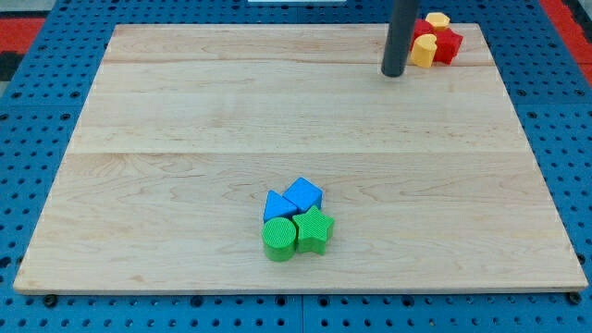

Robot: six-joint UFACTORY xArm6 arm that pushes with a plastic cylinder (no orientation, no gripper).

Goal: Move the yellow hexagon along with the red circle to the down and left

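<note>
The tool here is a plain dark rod with nothing to spread or pinch, and my tip (394,73) rests on the pale wooden surface (185,111) near the view's top right corner. Just to the view's right of the tip sits a tight cluster of yellow and red blocks. Closest to the rod is a yellow block (422,52) whose shape I cannot make out; it looks almost in contact with the rod's side, though I cannot tell if they truly touch. Pressed against that one on the right is a red block (446,45), its outline partly hidden and hard to read as a circle or otherwise. Behind it, at the very top edge, the yellow hexagon (437,19) peeks out, touching the red piece. Well apart from all this, toward the view's bottom centre, four more blocks huddle together: a blue cube (303,195) and a blue triangle (276,205) behind, a green cylinder (278,239) and a green star (314,229) in front, each touching its neighbours.
</note>
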